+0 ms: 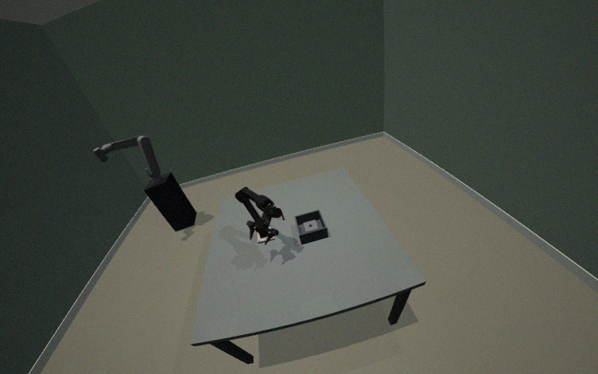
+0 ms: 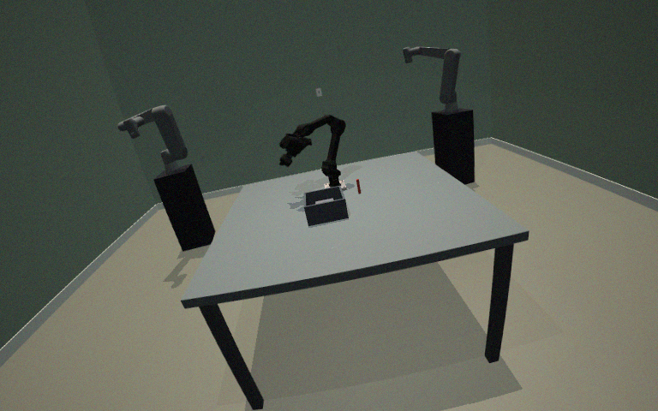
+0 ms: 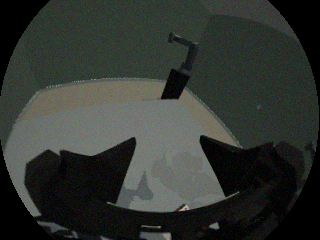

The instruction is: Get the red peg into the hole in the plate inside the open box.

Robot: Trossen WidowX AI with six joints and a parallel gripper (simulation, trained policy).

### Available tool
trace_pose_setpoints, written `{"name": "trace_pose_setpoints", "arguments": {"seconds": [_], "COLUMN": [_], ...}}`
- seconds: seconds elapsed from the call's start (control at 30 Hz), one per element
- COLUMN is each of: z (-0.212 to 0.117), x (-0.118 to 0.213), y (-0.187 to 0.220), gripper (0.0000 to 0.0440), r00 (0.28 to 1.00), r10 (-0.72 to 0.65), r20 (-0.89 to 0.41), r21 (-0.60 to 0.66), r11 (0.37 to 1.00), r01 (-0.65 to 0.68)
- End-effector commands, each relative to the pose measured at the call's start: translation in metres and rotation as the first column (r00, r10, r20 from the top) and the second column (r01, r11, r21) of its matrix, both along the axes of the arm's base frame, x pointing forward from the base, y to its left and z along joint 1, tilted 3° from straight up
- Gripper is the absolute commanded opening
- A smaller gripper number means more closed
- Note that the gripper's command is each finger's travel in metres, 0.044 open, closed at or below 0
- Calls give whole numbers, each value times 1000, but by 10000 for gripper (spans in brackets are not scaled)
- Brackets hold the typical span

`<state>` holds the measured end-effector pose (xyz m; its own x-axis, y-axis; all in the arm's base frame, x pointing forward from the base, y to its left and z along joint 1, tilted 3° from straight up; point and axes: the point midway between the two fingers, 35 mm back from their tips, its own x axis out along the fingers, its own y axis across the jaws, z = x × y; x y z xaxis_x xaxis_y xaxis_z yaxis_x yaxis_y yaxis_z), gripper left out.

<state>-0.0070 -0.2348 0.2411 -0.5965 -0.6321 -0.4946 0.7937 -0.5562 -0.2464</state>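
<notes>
The red peg (image 1: 283,216) (image 2: 359,186) stands upright on the table, partly hidden behind the arm in the top view and in full sight right of the box in the exterior view. The dark open box (image 1: 314,235) (image 2: 326,213) stands on the table. The pale plate (image 1: 305,226) (image 2: 324,200) lies at its bottom, its dark hole visible and empty in the top view. My gripper (image 1: 258,241) (image 3: 168,140) is wide open and empty. It hangs above the table, away from peg and box, on the far side of the arm from the peg. The peg is not in the wrist view.
The arm's pale base (image 1: 260,241) (image 2: 343,184) is on the table (image 1: 308,282) (image 2: 412,217) near the box. Grey arms on black pedestals (image 1: 170,203) (image 2: 453,145) (image 3: 175,84) stand beyond the table's edge.
</notes>
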Motion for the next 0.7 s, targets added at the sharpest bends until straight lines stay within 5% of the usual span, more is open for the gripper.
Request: {"name": "trace_pose_setpoints", "arguments": {"seconds": [0.0, 0.33, 0.67], "z": [-3, -12, -21], "x": [22, 107, 180], "y": [0, 20, 75], "gripper": [440, 440, 440], "r00": [996, 916, 752], "r10": [83, 383, 614], "r20": [23, 120, 239], "r21": [27, 116, 207], "r11": [996, 911, 724], "r01": [-83, -396, -658]}}
